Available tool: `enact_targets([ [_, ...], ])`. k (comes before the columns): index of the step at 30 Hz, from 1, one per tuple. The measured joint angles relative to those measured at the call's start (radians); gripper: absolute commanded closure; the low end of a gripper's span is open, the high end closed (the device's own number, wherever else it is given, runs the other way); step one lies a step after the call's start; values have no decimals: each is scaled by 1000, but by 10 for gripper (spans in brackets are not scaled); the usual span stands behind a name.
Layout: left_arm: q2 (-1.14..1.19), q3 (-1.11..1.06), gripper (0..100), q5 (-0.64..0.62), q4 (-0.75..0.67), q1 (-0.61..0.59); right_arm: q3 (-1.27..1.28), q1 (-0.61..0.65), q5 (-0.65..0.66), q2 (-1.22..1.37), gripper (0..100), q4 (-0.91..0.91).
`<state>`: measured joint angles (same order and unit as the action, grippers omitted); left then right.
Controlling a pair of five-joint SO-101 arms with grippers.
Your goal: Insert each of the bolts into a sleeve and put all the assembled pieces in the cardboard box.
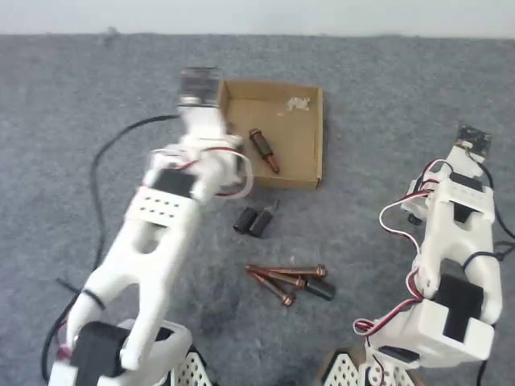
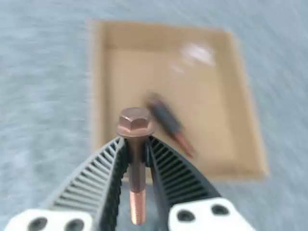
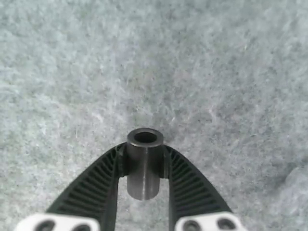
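Left wrist view, nearest first: left gripper (image 2: 136, 144) clamped on a copper-coloured bolt (image 2: 136, 168). Ribbed black fingers (image 2: 108, 168) pressed to its shank, hex head just past the tips, threaded end back toward the wrist. Beyond it the cardboard box (image 2: 98, 86), with one assembled piece (image 2: 166, 122) lying slantwise on its floor — dark sleeve part, copper end poking out.

Right wrist view: right gripper (image 3: 144, 153) closed around a black sleeve (image 3: 144, 168), held upright between the fingers with the open bore showing at its far end. Grey carpet (image 3: 154, 57) behind.

High view, lower edge upward: left arm (image 1: 153, 241) at lower left, stretched up to the box's left wall. Right arm (image 1: 455, 241) at lower right, well apart from the loose parts. At lower centre, three loose bolts (image 1: 282, 277) fanned together, a lone sleeve (image 1: 319, 289) just beside their heads. Above these, two more sleeves (image 1: 252, 221) side by side, just below the box's near wall. Farthest, in the upper centre, the box itself — assembled piece in its left half, a whitish scrap (image 1: 299, 103) toward its upper right corner.
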<state>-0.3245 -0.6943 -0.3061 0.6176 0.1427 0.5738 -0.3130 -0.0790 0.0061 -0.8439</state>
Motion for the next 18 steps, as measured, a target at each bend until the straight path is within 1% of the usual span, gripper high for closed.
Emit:
enact_targets([
  [2,-3,-40,990,-43,-63,-74,0,29,0,0,992,0],
  [5,-5,-80,990,-54,-95,-141,0,64,0,0,992,0],
  [9,-5,-150,990,-57,-138,-184,0,129,0,0,992,28],
  [11,-5,-215,990,-57,-206,-207,0,175,0,0,992,32],
  [15,-5,-336,990,-58,-390,-249,0,288,0,0,992,43],
  [18,-5,-354,990,-44,-445,-250,0,379,0,0,992,74],
])
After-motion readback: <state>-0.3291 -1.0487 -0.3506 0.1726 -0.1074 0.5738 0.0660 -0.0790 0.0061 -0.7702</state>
